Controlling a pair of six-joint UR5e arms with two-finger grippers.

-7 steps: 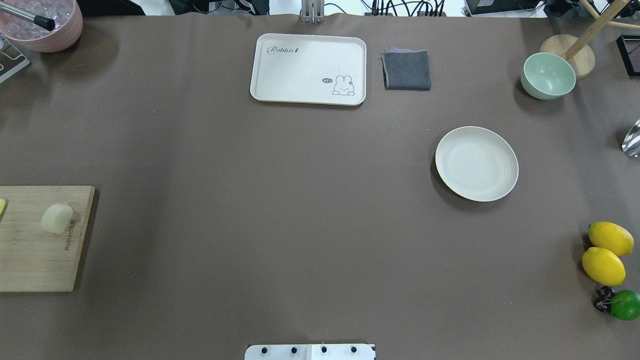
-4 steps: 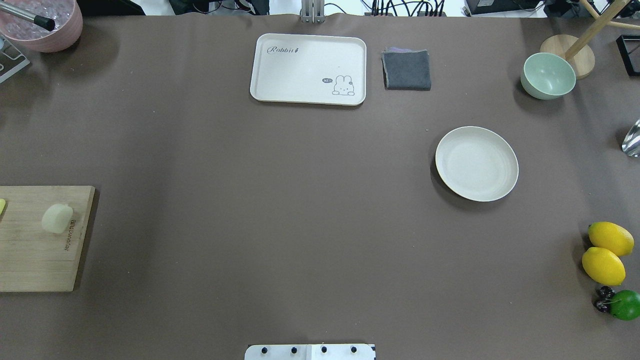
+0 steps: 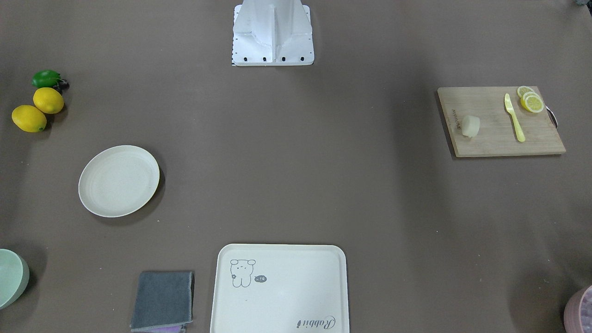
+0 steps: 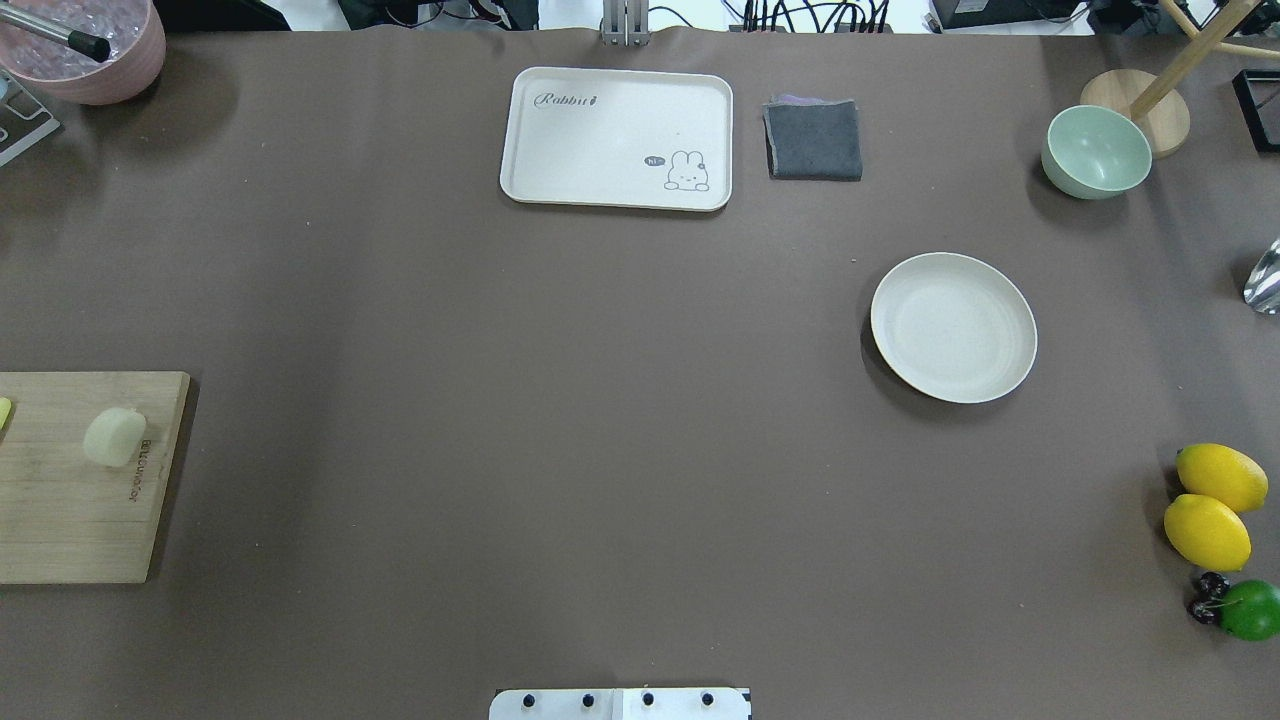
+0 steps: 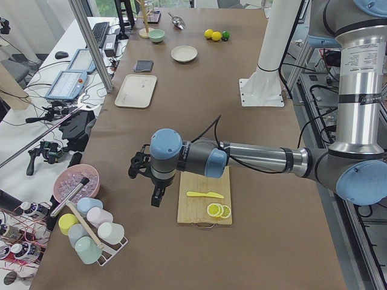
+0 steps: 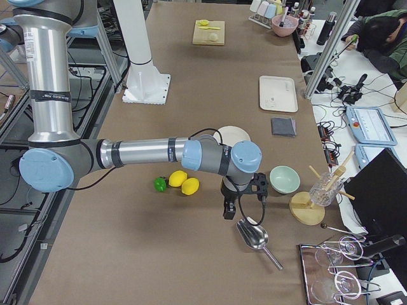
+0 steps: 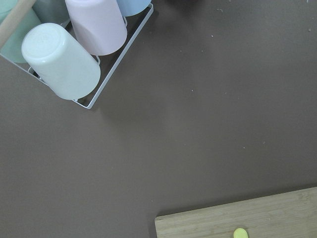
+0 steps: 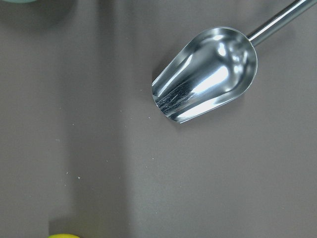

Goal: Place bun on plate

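Note:
The bun [image 4: 115, 437], a small pale lump, lies on the wooden cutting board [image 4: 70, 500] at the table's left edge; it also shows in the front-facing view [image 3: 471, 126]. The round cream plate [image 4: 953, 327] sits bare on the right half of the table, far from the bun. My left gripper [image 5: 156, 197] hangs over the table just beyond the board's end, near the cup rack. My right gripper [image 6: 227, 211] hovers by the metal scoop, past the plate. Both show only in the side views, so I cannot tell whether they are open or shut.
A yellow knife [image 3: 514, 118] and lemon slices [image 3: 531, 101] share the board. A cream tray [image 4: 617, 138], grey cloth [image 4: 814, 140] and green bowl [image 4: 1096, 150] line the far side. Two lemons [image 4: 1207, 530] and a scoop [image 8: 208, 74] lie at the right, and a cup rack [image 7: 74, 49] stands at the left.

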